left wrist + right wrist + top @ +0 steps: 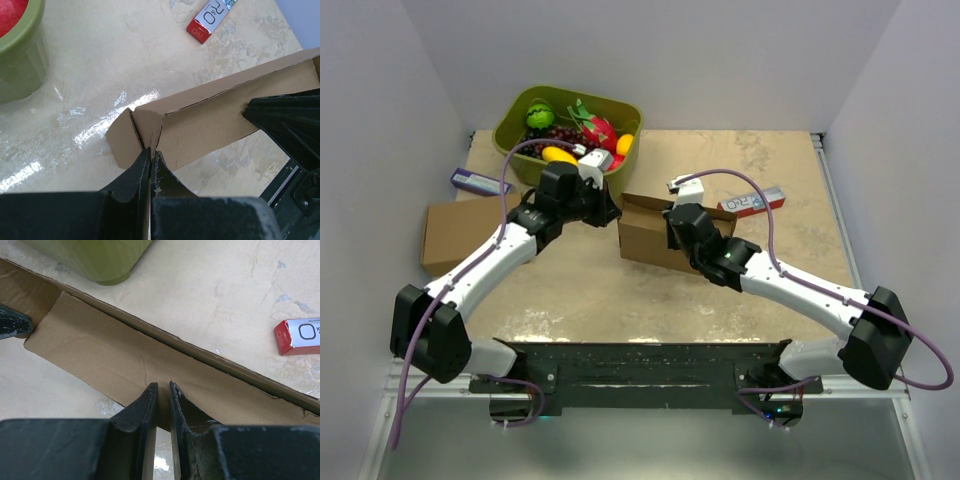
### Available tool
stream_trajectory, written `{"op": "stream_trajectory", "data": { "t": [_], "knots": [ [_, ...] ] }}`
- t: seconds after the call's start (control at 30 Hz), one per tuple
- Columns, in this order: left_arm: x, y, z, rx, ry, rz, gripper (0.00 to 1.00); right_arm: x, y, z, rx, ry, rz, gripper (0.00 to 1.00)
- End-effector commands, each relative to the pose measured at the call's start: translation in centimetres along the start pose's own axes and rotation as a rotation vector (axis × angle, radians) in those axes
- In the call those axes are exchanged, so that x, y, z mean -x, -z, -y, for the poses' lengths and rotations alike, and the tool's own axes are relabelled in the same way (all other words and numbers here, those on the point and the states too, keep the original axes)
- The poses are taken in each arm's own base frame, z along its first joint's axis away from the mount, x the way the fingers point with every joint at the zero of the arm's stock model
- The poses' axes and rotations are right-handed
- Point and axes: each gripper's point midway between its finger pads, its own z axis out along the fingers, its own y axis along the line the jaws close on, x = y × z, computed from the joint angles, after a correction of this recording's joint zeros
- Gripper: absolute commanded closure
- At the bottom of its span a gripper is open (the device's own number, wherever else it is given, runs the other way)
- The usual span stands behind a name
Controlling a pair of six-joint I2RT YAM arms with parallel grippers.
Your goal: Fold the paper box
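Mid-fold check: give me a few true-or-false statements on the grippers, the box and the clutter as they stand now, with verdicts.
1. The left gripper pinches a corner of the paper box. True.
2. The right gripper hangs open, clear of the box. False: its fingers are closed on a cardboard panel's edge.
3. The green tub holds fruit. True.
4. The red-and-white carton lies inside the paper box. False: it lies on the table, beside the box.

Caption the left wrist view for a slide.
Left claw pinches the paper box corner; right claw holds its long wall.
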Motion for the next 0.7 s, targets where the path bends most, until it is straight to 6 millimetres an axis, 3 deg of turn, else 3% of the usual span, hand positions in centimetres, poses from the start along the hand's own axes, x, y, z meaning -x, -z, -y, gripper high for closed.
{"op": "stream_trajectory", "data": {
  "t": [0.0, 0.13, 0.3, 0.53, 0.67],
  "knots": [
    [-2.6, 0.3, 1.0, -0.049, -0.015, -0.081, 1.0, -6.6, -0.1, 1.8, -0.05, 0.1, -0.202, 0.82],
    [-4.3, 0.0, 1.1, -0.068, 0.0, -0.113, 1.0, -6.5, 0.0, 1.8, -0.05, 0.096, -0.2, 0.81],
    [-6.5, -0.1, -0.3, -0.014, 0.001, -0.15, 1.0, -5.3, 0.7, 1.5, -0.029, 0.07, -0.189, 0.74],
    [-5.9, -0.1, -0.4, 0.02, -0.03, -0.127, 1.0, -2.0, 3.3, -1.2, 0.126, -0.003, -0.19, 0.46],
    [-5.9, -0.4, -0.6, 0.035, -0.035, -0.136, 1.0, -0.6, 5.8, -1.6, 0.187, -0.049, -0.197, 0.38]
  ]
}}
